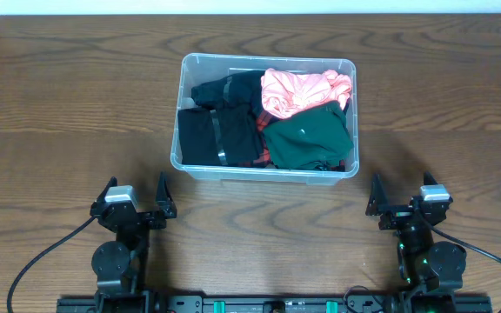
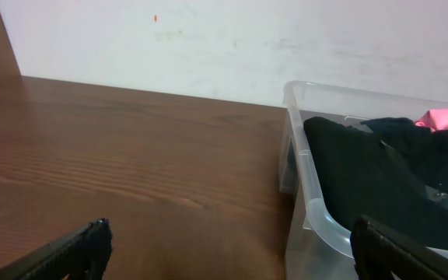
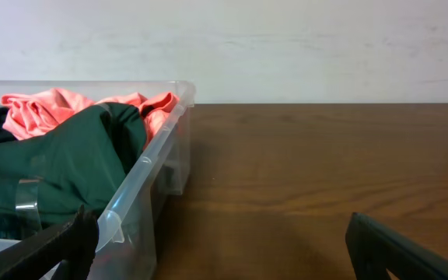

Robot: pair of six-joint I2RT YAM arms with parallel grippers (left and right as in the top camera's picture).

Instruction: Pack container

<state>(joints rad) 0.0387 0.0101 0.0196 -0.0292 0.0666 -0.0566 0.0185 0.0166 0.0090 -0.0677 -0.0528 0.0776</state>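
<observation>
Closest to the lens in each wrist view are the dark fingertips of that arm's own pincer, poking up from the bottom corners of the frame. The left pincer (image 2: pixel 232 250) is spread wide with only bare wood between its fingers, and the right pincer (image 3: pixel 224 250) is spread just as wide and grips nothing. From overhead, the left pincer (image 1: pixel 137 180) sits in the lower left of the frame and the right pincer (image 1: pixel 402 183) in the lower right. Both are apart from the container (image 1: pixel 268 175), which stands on the worktop (image 1: pixel 59 104) at the centre of the frame, slightly above the middle, its long side facing the arms. The clear tub holds clothes: a black garment (image 1: pixel 220 122) fills its left half, a pink garment (image 1: pixel 303 89) is bunched in the upper right corner, and a dark green garment (image 1: pixel 307 135) lies below the pink one, in the lower right. In the left wrist view the container (image 2: pixel 309 225) fills the right edge of the frame; in the right wrist view it (image 3: pixel 142 210) takes the left side, the green fabric heaped to the rim. A black cable (image 1: pixel 42 261) curls away from each arm's wrist, outward and down to the bottom edge. A white wall (image 2: pixel 247 39) rises behind the worktop.
</observation>
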